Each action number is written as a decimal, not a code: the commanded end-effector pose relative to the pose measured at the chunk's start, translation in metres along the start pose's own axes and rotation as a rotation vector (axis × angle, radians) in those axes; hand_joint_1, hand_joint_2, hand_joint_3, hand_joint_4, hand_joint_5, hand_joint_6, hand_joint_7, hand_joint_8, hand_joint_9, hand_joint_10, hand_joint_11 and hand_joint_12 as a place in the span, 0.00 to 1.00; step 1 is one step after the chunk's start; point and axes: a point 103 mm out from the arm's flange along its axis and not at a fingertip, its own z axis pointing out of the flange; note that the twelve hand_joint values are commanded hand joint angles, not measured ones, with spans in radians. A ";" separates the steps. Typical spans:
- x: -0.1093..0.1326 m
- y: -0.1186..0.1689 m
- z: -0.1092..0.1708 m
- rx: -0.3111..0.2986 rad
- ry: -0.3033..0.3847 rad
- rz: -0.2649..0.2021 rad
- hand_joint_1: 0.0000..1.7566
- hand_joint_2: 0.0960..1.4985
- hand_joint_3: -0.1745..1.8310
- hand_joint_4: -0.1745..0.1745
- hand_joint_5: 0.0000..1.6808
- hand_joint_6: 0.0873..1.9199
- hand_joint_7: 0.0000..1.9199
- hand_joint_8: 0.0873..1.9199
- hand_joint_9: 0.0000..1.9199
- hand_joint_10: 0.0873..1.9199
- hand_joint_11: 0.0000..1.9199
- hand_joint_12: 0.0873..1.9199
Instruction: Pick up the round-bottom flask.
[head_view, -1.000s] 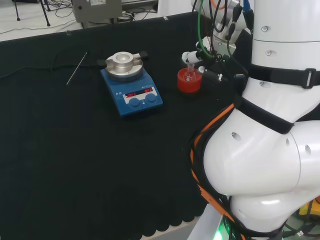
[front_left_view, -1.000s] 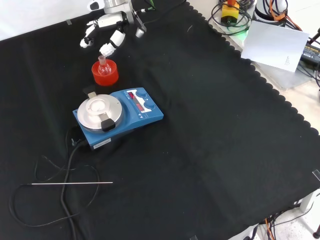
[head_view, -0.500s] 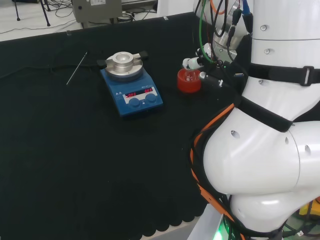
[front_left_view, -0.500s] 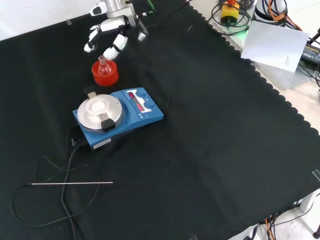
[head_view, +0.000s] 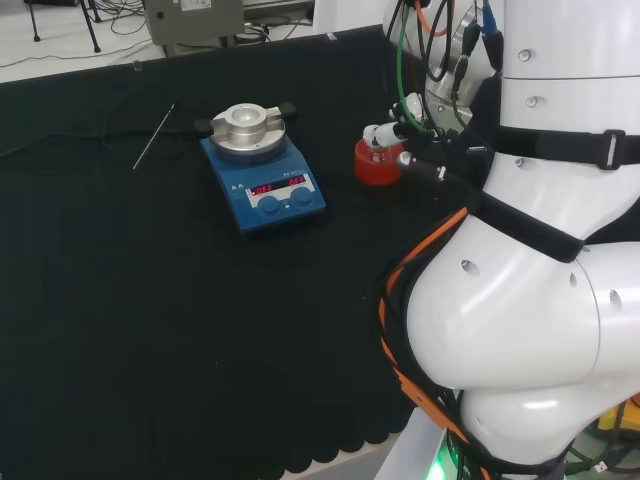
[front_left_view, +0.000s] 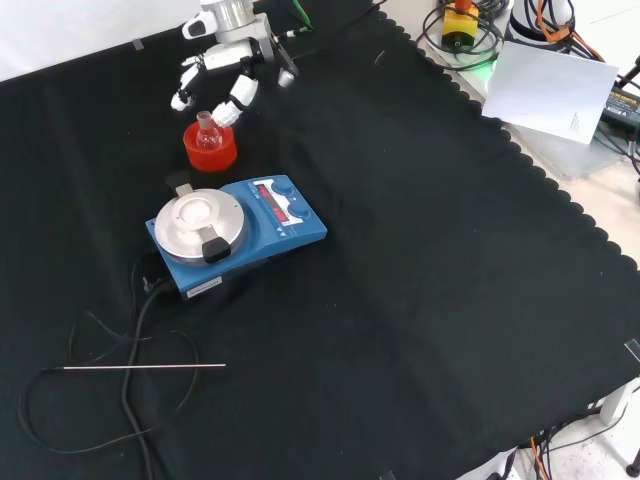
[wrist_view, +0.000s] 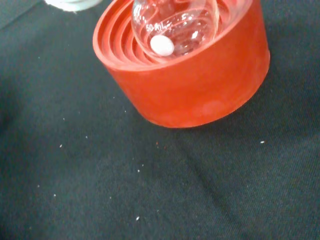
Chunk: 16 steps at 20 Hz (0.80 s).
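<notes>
- Hand (front_left_view: 225, 75): black and white, fingers spread and only slightly bent, holding nothing. In the front view its fingertips (front_left_view: 228, 113) hang just beside the flask neck; contact cannot be confirmed.
- Round-bottom flask (front_left_view: 207, 134): small, clear glass, spherical bulb with a short narrow neck, upright. It sits in the red ribbed ring stand (front_left_view: 211, 148). The wrist view shows the bulb (wrist_view: 175, 25) nested in the stand's concentric ribs, with a white round mark on the glass.
- Stand material: smooth red, cylindrical outer wall (wrist_view: 200, 85), stepped inner rings, resting on the black cloth (front_left_view: 420, 280).
- Relative position: in the head view the flask and stand (head_view: 377, 163) lie directly left of and below the hand (head_view: 405, 135).
- Magnetic stirrer (front_left_view: 235, 230): blue body, round metal top plate, just in front of the stand in the front view.
- Thin metal rod (front_left_view: 143, 367) lies flat near the cable (front_left_view: 130, 380).
</notes>
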 end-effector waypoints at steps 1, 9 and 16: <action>0.002 -0.001 0.007 -0.005 -0.007 -0.013 0.38 0.48 0.31 0.33 0.33 0.00 0.19 0.30 0.25 0.31 0.01 0.69; 0.001 0.000 0.011 -0.039 -0.007 -0.013 0.43 0.46 0.32 0.33 0.35 0.00 0.19 0.30 0.26 0.31 0.02 0.69; 0.000 0.002 0.013 -0.060 0.003 -0.005 0.48 0.44 0.34 0.34 0.37 0.00 0.20 0.30 0.27 0.30 0.04 0.69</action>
